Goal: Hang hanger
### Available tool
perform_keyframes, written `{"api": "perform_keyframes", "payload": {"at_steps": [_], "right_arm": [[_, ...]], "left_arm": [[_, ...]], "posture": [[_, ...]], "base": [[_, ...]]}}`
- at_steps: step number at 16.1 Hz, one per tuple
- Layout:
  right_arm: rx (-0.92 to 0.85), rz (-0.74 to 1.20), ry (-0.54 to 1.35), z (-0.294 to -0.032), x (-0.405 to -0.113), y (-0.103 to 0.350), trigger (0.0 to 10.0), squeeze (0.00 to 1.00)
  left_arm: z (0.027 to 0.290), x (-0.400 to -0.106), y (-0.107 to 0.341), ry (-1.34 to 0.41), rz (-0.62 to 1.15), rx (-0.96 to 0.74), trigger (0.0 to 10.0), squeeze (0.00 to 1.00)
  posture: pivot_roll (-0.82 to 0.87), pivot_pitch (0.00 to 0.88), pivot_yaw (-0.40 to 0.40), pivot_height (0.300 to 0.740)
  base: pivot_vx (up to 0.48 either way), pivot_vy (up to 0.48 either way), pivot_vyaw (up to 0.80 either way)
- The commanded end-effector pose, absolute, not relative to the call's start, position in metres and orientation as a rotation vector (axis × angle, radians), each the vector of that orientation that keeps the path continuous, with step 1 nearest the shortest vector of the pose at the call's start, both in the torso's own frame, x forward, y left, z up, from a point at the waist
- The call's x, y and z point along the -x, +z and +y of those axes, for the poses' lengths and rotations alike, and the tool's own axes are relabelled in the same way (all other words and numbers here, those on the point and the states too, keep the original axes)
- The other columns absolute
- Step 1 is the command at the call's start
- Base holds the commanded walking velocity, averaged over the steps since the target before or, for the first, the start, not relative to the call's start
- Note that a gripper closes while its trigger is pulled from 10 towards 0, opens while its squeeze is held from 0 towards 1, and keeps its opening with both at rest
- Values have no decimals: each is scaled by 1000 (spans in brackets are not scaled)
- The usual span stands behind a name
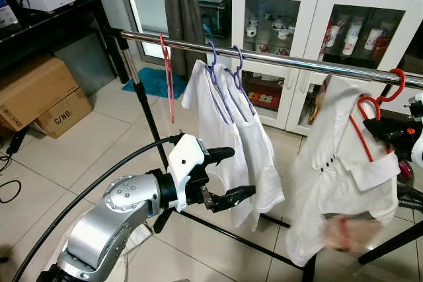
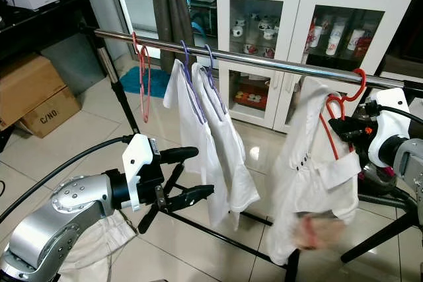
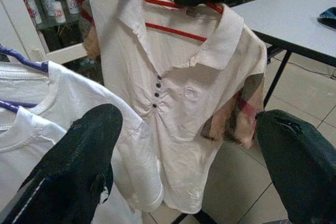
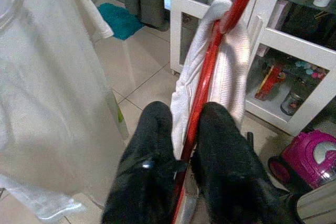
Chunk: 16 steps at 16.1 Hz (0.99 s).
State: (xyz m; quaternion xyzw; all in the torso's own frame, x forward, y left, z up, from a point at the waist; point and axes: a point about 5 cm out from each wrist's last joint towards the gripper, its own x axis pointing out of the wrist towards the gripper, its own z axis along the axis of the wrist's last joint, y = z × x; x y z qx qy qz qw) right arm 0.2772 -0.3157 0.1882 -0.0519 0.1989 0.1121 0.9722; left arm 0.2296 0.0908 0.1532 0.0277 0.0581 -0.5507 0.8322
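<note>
Item: red hanger [image 1: 370, 113], carrying a cream polo shirt [image 1: 344, 183]. Location: right end of the steel rail [image 1: 277, 59]; its hook is seen at the rail, though whether it is fully seated over the bar cannot be told.

Handling: the wire frame is judged light and fairly stiff, thin and smooth enough to slip or twist in a grip. The shirt is soft and slack, adds little weight, and is likely to swing. Best held on the bare neck below the hook, clear of cloth.

Right pincer [image 4: 191, 145]: clenched on the red hanger, one black finger on either side of the wire.

Left pincer [image 1: 228, 176]: released, fingers spread, empty, near and to the left, in front of the white T-shirts [image 1: 231, 130] on purple hangers [image 1: 221, 74].

Obscured: the shirt's lower hem is blurred; the hanger's shoulders are covered by the collar; the rail's right end is cut off.
</note>
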Motion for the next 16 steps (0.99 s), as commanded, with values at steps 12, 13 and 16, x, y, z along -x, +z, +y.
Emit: {"api": "perform_keyframes", "payload": {"at_steps": [12,13,16], "right_arm": [[165,318,205,-303,-273,191,0,0],[185,328,197,-300,-275,187,10000,0],[158,314,194,-294,-282,189,10000,1000]], "left_arm": [[95,-250,151,-1033,99,-153,10000,0],[94,-251,151,-1036,93,-158,10000,0],[92,-250,151,-1057,89,-156,10000,0]], "posture": [[36,0,98,740],[38,0,101,740],[43,0,97,740]], "base": [[0,0,0],[0,0,0],[0,0,0]]}}
